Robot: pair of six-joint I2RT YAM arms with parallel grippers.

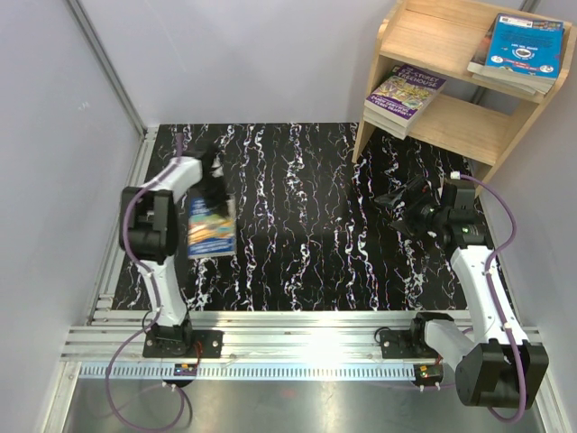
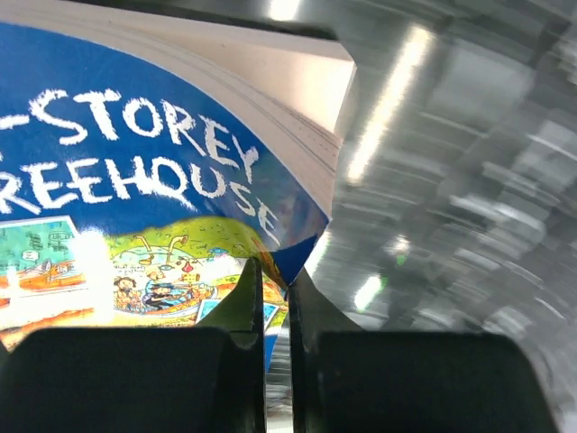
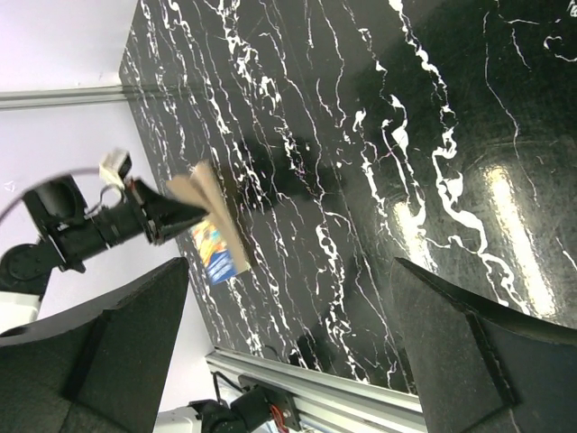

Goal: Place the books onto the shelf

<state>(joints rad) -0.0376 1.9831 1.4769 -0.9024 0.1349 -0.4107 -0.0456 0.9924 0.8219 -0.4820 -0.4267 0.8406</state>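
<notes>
Blue-covered, the Treehouse paperback (image 2: 153, 180) is clamped by one corner in the shut jaws of the left gripper (image 2: 276, 275), its length stretching ahead of them. To that tool's right, well apart across the table (image 1: 297, 234), the right gripper (image 1: 397, 209) is held wide apart and empty. The shelf (image 1: 455, 122), further right still, is judged nearer to it.
</notes>
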